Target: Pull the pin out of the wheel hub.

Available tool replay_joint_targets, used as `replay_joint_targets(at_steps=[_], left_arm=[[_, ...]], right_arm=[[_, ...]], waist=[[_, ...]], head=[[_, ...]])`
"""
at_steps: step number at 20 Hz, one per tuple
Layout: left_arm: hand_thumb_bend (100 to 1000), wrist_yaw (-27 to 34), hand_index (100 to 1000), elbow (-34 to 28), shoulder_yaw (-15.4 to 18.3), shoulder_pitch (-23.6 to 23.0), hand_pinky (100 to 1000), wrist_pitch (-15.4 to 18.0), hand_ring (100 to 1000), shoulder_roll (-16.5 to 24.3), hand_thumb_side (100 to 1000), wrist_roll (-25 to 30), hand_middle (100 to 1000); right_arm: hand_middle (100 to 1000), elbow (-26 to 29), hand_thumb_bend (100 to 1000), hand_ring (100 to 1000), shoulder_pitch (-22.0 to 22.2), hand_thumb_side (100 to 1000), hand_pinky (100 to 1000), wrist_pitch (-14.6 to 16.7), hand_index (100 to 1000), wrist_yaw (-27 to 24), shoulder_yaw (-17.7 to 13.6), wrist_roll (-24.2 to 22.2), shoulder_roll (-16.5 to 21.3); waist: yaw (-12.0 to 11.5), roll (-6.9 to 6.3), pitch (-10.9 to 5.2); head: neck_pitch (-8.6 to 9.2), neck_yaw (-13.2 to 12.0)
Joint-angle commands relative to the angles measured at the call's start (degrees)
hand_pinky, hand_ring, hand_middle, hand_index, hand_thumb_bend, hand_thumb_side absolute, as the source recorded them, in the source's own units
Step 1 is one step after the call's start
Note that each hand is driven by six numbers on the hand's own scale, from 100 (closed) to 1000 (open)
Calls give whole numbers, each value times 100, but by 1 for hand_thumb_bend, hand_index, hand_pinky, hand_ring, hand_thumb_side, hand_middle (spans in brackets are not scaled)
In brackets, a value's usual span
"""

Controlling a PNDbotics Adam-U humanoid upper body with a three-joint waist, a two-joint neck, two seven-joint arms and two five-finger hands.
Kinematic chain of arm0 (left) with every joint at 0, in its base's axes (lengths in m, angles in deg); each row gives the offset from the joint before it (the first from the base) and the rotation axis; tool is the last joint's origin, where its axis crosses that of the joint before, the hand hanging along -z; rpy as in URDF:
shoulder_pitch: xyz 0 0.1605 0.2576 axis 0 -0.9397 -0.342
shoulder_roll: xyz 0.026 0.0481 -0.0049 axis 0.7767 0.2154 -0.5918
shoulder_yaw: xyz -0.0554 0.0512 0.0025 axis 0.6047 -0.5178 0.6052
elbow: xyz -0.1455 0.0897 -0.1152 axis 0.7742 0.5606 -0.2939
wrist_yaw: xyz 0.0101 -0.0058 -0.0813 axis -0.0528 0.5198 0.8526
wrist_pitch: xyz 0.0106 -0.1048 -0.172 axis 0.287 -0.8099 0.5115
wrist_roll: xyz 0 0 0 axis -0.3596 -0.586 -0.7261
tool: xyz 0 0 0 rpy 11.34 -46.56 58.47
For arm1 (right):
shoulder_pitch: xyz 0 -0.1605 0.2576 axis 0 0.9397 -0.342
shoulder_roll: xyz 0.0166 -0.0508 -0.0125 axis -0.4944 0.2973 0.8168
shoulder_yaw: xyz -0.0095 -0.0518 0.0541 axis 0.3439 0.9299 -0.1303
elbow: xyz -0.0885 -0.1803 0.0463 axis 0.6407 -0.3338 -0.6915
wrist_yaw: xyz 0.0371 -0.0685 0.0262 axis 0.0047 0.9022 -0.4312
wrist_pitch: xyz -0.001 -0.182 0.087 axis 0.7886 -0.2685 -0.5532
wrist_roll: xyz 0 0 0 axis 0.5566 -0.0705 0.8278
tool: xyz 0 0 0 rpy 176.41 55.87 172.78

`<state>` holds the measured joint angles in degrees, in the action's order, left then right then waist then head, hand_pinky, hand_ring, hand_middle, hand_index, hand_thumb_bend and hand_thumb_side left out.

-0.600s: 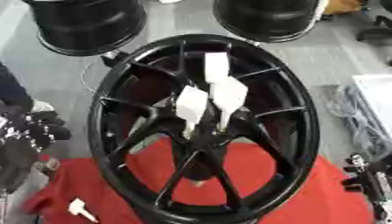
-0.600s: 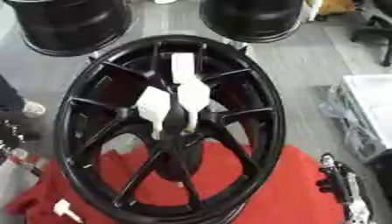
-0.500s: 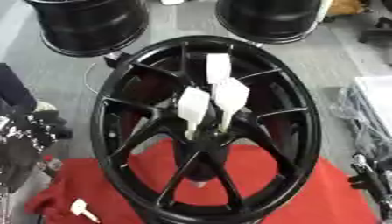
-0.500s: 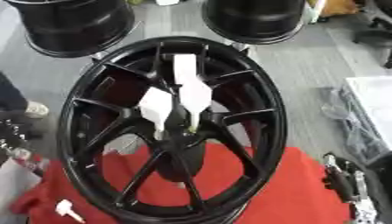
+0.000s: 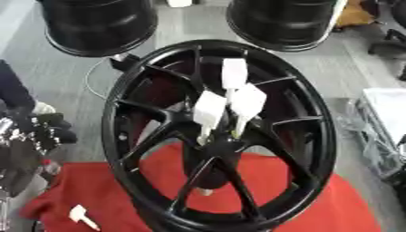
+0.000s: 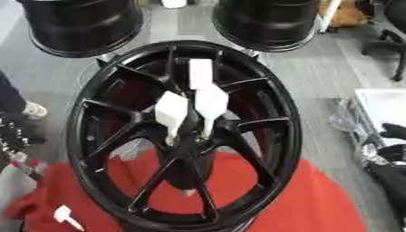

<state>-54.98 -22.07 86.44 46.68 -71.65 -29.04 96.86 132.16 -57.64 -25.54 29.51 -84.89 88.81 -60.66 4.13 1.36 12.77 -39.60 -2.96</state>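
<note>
A big black spoked wheel [image 5: 309,136] stands tilted on a red cloth [image 5: 119,195]. Three white pins with thick, blocky heads stick out of its hub [image 5: 215,147]: one high [image 5: 234,72], one to the left [image 5: 209,110], one to the right [image 5: 247,100]. Neither hand touches them. My left hand [image 5: 31,136], black with silver joints, hangs at the left edge beside the rim. At the right edge only a dark part of my right hand [image 6: 390,156] shows, away from the wheel. A loose white pin [image 5: 79,215] lies on the cloth at the lower left.
Two more black rims stand behind, at the back left [image 5: 99,22] and back right [image 5: 285,20]. A clear bag on a white tray [image 6: 369,122] lies to the right. A person's shoe [image 5: 38,108] rests on the grey floor at the left.
The wheel and pins have not moved. My right hand has risen. The whole picture has shifted a little.
</note>
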Motion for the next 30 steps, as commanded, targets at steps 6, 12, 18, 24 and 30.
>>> replay_joint_targets(at_steps=[6,12,18,24,30], left_arm=[[161,-4,750,-131,-163,60,725,6,637,269,960,130,617],[161,-2,751,-103,-250,59,725,19,638,282,961,254,617],[161,14,751,-74,-298,26,725,32,639,229,962,323,618],[160,4,752,-40,-306,-12,725,42,640,140,964,351,618],[158,18,752,-52,-199,-16,725,112,641,120,960,265,619]], right_arm=[[808,861,100,616,75,214,649,694,888,-87,-29,-249,1244],[833,869,100,624,-675,198,661,1167,901,369,726,-718,2012],[838,870,100,620,-1428,200,660,1631,904,258,1479,-1181,2765],[858,870,100,624,-2210,206,664,2112,915,-210,2261,-1662,3447],[865,870,100,619,-3001,212,661,2352,917,-145,2947,-2148,3076]], waist=[[-172,152,-97],[-207,145,-110],[-214,57,-151],[-202,-47,-176],[-176,-103,-159]], head=[[7,237],[6,309],[-9,380],[-3,420],[16,428]])
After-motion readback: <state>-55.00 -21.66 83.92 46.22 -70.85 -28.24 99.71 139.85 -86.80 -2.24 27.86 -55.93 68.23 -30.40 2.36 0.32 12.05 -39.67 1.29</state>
